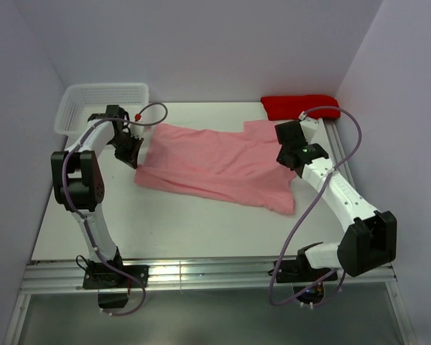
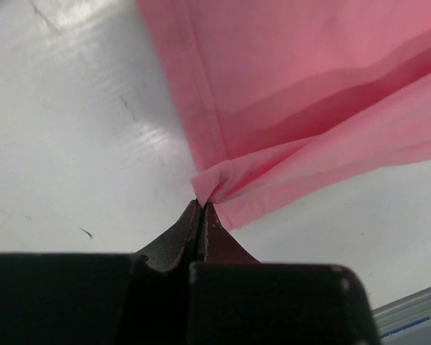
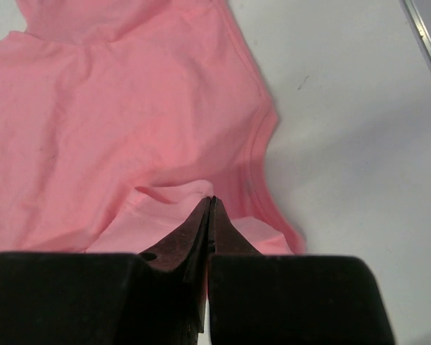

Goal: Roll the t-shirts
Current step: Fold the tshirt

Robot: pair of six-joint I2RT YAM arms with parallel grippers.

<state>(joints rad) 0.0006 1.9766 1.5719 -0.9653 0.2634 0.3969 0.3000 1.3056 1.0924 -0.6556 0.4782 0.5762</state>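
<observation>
A salmon-pink t-shirt (image 1: 215,164) lies folded lengthwise across the middle of the white table. My left gripper (image 1: 133,152) is shut on the shirt's left end; in the left wrist view its jaws (image 2: 201,205) pinch a bunched corner of the pink fabric (image 2: 309,86). My right gripper (image 1: 293,159) is shut on the shirt's right end; in the right wrist view its jaws (image 3: 212,201) pinch a fold of the pink fabric (image 3: 129,108) by the hem.
A white mesh basket (image 1: 97,104) stands at the back left, just behind the left arm. A red folded cloth (image 1: 299,106) lies at the back right. A metal rail (image 1: 201,273) runs along the near edge. Walls close in on both sides.
</observation>
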